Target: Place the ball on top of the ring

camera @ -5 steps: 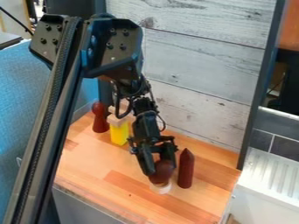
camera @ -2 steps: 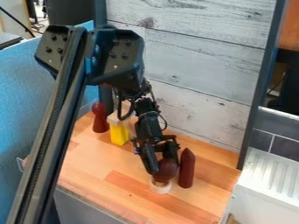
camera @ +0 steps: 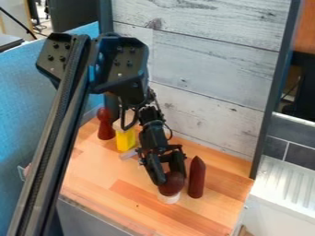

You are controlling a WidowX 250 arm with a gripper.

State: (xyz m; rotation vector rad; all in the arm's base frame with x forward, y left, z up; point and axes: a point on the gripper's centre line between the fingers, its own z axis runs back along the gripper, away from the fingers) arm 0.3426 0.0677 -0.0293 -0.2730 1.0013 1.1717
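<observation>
My gripper [camera: 167, 177] hangs low over the front middle of the wooden counter, shut on a dark red-brown ball [camera: 172, 184]. Directly beneath the ball is a small whitish ring [camera: 168, 198] lying on the counter. The ball hides most of the ring's top, and I cannot tell whether its weight rests on the ring.
Close to the gripper's right stands a dark red pointed piece [camera: 196, 177]. Farther back on the left are a yellow block [camera: 126, 139] and a red pin-shaped piece [camera: 105, 124]. A white plank wall [camera: 212, 97] rises behind the counter [camera: 111, 177].
The gripper and ball first shifted slightly right and up, uncovering more of the ring, then came back left and down over it.
</observation>
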